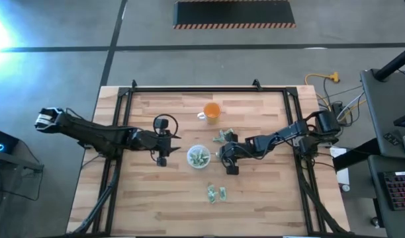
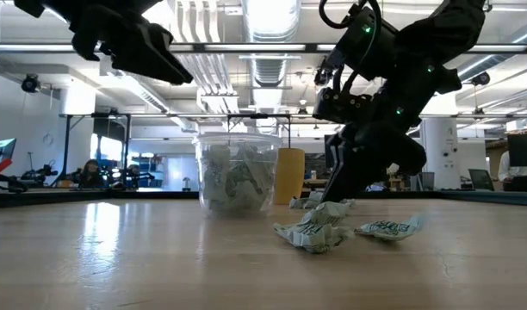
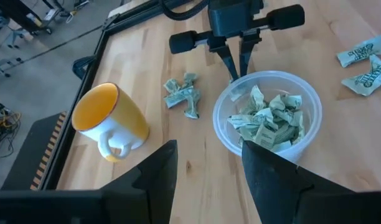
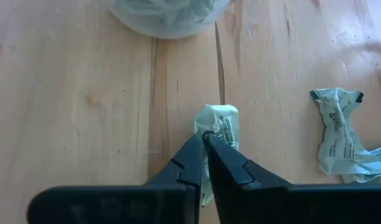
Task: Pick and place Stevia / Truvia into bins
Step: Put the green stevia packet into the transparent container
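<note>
High view, left to right: the left gripper hung just left of the clear bin with its fingers parted and nothing between them, apparently waiting. The bin stood near the table's middle, already holding a heap of crumpled green-and-white sachets. An orange mug stood farther back, well apart from the work. Just right of the bin, the right gripper was down at the wood, its fingers clenched together on one sachet; the right wrist view showed the tips pinching the packet around its middle, the packet apparently resting on the board. More loose sachets lay beside it: a crumpled one to one side, a small cluster behind the arm, and a few toward the front edge of the table. Judgement: the pick step was in hand, with the grasp just made. Next move would call for a straight lift, a short carry leftward over the bin's rim, then release above the heap. Risk noted: the packet could slip.
</note>
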### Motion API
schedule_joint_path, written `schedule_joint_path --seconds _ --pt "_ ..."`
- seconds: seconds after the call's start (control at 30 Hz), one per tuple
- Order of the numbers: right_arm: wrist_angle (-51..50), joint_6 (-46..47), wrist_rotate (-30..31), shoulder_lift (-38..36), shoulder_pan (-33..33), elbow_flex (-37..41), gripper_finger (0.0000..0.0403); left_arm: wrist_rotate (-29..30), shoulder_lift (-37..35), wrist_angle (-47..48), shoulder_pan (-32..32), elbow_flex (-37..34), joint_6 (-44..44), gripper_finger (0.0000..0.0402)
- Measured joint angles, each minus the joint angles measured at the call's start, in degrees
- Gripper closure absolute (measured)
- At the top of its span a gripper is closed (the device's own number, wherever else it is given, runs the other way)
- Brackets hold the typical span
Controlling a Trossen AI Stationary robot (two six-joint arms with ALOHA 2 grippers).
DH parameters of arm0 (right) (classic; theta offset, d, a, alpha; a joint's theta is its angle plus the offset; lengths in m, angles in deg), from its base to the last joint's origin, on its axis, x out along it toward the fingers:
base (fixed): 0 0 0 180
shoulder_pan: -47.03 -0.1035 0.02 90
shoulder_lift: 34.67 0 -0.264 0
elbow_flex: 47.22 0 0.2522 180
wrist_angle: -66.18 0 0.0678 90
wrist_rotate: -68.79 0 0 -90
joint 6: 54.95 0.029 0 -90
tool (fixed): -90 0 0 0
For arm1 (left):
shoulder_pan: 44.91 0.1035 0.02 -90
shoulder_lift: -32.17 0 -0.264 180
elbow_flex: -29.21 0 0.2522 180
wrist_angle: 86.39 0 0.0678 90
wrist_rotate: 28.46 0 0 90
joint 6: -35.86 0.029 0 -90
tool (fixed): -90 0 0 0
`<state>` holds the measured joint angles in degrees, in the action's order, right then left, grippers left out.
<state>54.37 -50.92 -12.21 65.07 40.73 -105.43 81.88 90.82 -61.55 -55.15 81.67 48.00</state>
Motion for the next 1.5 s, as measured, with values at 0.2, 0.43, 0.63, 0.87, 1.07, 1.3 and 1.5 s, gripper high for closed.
schedule_joint_path --seconds 0.2,0.43,0.63,0.87,1.07,1.3,1.5 --pt "0.1 -0.2 0.0 0.0 0.0 0.0 0.0394 0.0 -0.6 0.0 0.0 -0.9 0.0 0.0237" --pt "0.1 -1.8 0.1 -1.4 0.0 -0.9 0.0394 0.1 -0.7 0.0 0.0 -0.9 0.1 0.0237" --pt "-0.7 -2.9 0.7 -4.1 0.0 -1.1 0.0394 0.1 -0.7 0.0 0.0 -1.0 0.2 0.0237" --pt "-1.4 -4.2 6.5 -9.8 -0.1 -1.1 0.0394 0.1 -0.7 0.2 0.0 -1.1 0.2 0.0237" --pt "7.8 -9.1 1.9 -10.5 -0.2 -2.0 0.0395 0.6 -0.7 0.0 0.0 -1.3 0.5 0.0237" --pt "10.3 -11.8 -2.2 -5.0 -0.2 -6.8 0.0395 1.2 -0.7 -0.1 0.0 -1.4 0.5 0.0237" --pt "10.2 -11.7 -2.2 -1.0 -0.2 -9.6 0.0394 1.2 -0.7 0.0 0.0 -1.5 0.4 0.0237"
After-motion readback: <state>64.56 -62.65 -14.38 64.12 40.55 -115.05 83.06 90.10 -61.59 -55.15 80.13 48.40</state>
